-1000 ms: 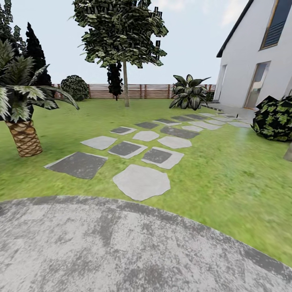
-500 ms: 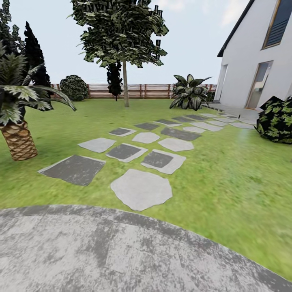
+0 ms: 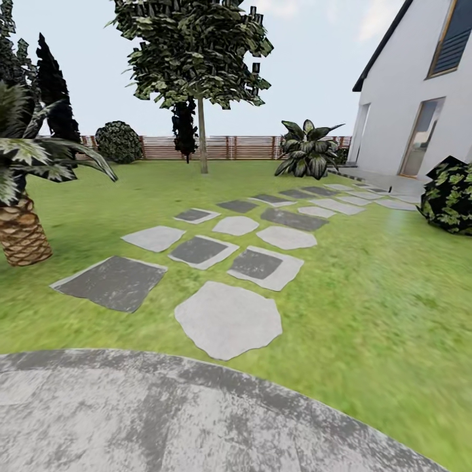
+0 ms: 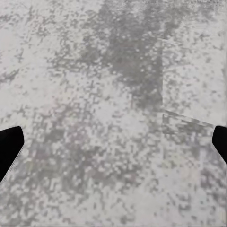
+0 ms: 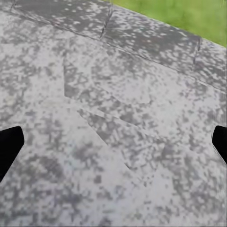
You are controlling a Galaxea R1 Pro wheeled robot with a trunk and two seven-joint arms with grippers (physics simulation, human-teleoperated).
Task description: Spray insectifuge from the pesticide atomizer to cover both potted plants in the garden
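We stand on the grey patio (image 3: 196, 419) at the lawn's (image 3: 367, 288) edge, facing stepping stones (image 3: 228, 320) and the palm (image 3: 23, 229). Both the left gripper (image 4: 113, 146) and right gripper (image 5: 113, 144) hang wide open and empty over paving. We see no atomizer or potted plants here, so by our judgement everything remains: finding, grasping, spraying.

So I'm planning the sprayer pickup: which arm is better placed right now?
Neither yet. Both the left claw and right claw hang open over the grey patio, with only lawn and stepping stones ahead.
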